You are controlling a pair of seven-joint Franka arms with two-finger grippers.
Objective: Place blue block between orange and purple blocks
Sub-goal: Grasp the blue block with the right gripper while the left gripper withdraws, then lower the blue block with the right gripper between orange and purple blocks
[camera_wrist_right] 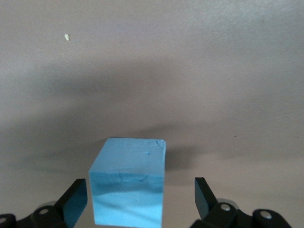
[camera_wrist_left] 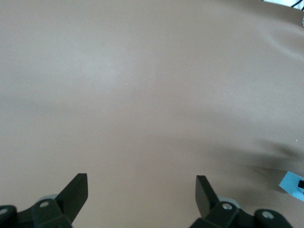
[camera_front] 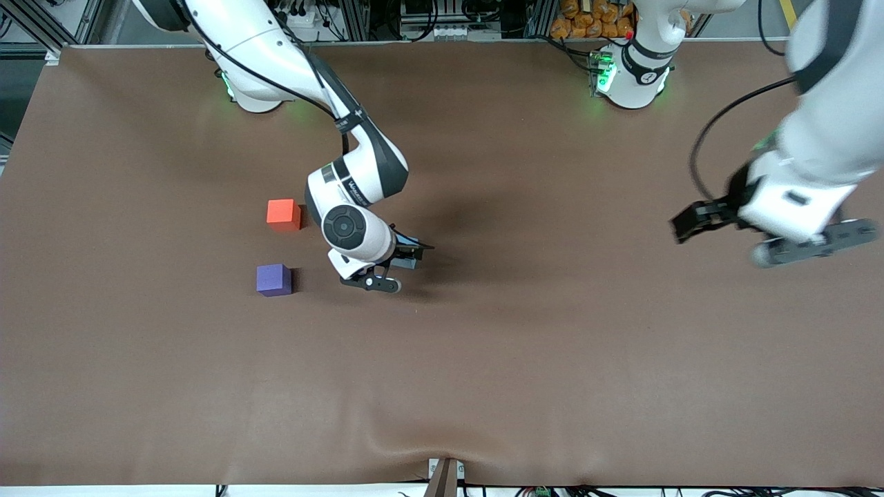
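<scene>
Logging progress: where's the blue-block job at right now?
Nothing placed yet. In hand: right gripper open around the blue block, which sits on the table, ungrasped. Left: grasp, then set it between orange block and purple block. Left gripper moves, open.

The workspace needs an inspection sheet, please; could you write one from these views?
Surface: brown table, slightly wrinkled at the edge nearest the front camera.
Job's things: orange block and purple block apart, purple nearer the camera; blue block on the table between the right gripper's fingers.
Clutter: nothing seen.
Grippers: right gripper open around the blue block; left gripper open, empty, moving over the left arm's end.
Cables: black cables along both arms.
Surroundings: equipment racks by the bases.
</scene>
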